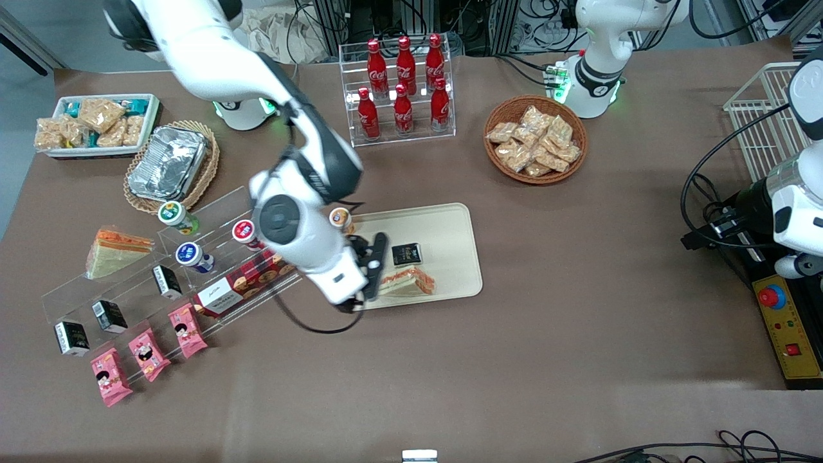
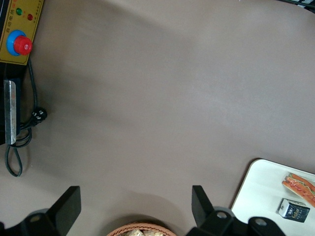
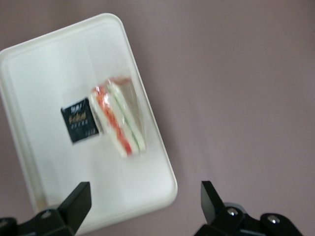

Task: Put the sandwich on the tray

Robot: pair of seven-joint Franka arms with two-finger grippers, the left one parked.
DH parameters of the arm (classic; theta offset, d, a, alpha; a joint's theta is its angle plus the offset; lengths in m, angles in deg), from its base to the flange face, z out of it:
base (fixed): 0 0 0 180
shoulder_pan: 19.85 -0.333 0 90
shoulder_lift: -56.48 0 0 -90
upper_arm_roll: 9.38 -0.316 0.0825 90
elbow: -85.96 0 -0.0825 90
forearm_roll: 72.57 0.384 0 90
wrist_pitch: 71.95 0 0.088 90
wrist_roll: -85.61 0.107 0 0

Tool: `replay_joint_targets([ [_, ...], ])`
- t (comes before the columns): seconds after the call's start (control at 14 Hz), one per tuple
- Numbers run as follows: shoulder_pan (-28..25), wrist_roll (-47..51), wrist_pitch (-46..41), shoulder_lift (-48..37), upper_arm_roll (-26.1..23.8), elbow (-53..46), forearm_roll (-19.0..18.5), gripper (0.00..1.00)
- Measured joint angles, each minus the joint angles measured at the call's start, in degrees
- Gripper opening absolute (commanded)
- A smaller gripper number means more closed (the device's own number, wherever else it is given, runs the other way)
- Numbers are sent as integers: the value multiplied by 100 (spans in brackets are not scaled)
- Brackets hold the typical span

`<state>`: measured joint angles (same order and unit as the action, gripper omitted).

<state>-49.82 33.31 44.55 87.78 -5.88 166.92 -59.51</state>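
Note:
The sandwich (image 1: 409, 281), a wrapped wedge with red and green filling, lies on the cream tray (image 1: 450, 238) by the tray's edge nearest the front camera. It also shows in the right wrist view (image 3: 120, 122) and the left wrist view (image 2: 300, 183). My right gripper (image 1: 373, 272) is open and empty. It hangs above the tray's end toward the working arm, beside the sandwich and apart from it. In the right wrist view the gripper (image 3: 145, 199) is over a corner of the tray (image 3: 44, 64), with the sandwich lying free ahead of the fingers.
A small black packet (image 1: 406, 254) lies on the tray beside the sandwich. A second wedge sandwich (image 1: 116, 251) sits by the clear shelf rack (image 1: 193, 276) of cups and packets. A foil container (image 1: 168, 161), cola bottles (image 1: 402, 87) and a snack basket (image 1: 535, 138) stand farther back.

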Motion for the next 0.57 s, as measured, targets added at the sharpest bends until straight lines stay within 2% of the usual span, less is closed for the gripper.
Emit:
replay_joint_targets([
  [0.29, 846, 93, -799, -669, 21, -9, 26, 99],
  [0.57, 1570, 1127, -1783, -1320, 155, -17, 16, 99],
])
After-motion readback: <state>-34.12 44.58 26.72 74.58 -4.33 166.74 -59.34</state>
